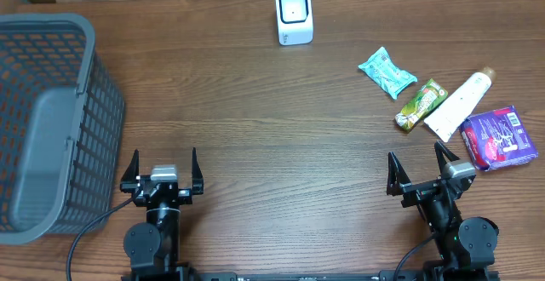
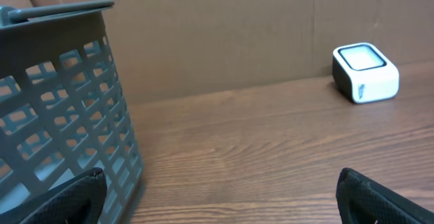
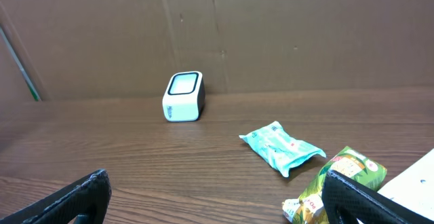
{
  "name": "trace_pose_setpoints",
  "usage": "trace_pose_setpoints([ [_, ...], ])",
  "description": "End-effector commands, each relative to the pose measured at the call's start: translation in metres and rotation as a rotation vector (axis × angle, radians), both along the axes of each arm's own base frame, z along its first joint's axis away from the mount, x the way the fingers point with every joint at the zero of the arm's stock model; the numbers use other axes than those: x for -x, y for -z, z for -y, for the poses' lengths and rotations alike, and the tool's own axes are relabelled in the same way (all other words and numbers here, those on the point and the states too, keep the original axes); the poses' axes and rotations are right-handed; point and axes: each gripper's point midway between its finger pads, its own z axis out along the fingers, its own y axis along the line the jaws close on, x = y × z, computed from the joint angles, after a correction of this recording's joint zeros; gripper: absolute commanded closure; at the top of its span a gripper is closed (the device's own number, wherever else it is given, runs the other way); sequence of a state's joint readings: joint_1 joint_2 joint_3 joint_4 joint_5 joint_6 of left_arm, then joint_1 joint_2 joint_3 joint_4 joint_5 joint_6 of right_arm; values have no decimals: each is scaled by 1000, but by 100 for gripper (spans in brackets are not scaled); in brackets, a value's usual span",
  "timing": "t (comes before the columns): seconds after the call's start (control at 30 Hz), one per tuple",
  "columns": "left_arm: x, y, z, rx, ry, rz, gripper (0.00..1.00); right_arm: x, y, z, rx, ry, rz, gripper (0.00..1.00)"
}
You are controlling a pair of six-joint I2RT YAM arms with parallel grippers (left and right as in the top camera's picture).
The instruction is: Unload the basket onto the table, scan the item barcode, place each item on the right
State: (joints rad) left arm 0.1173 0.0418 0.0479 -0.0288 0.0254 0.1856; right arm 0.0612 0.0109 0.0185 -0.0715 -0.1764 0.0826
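Overhead | left gripper (image 1: 164, 158) and right gripper (image 1: 416, 153): both spread wide, empty, bottom of frame | items: purple packet (image 1: 499, 137), white tube (image 1: 460, 104) at right edge; barcode scanner (image 1: 294, 14) top centre | advice: right gripper should grasp the purple packet by its edges, leaving the barcode uncovered and facing the scanner window.

**Surface** (image 1: 272, 128): brown wood grain. It carries six items.

1. Basket (image 1: 102, 119): grey plastic lattice, standing upright along the left edge from the far-left corner toward the near edge.
2. Scanner (image 1: 294, 14): small white box with a glass face, upright near the middle of the far edge.
3. Teal packet (image 1: 387, 71): lies flat toward the right edge.
4. Green snack packet (image 1: 421, 104): lies flat, just nearward of the teal packet.
5. White tube (image 1: 460, 104): lies diagonally, just beside the green snack packet.
6. Purple packet (image 1: 500, 137): lies flat, closest to the right edge, just beside the tube's broad end.
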Motion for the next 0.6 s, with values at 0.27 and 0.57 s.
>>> trace_pose_setpoints([
  [0.27, 1, 24, 0, -10, 0, -63, 0, 0, 2, -1, -7, -5, 1, 0],
  [0.57, 1, 24, 1, -10, 1, -64, 0, 0, 2, -1, -7, -5, 1, 0],
])
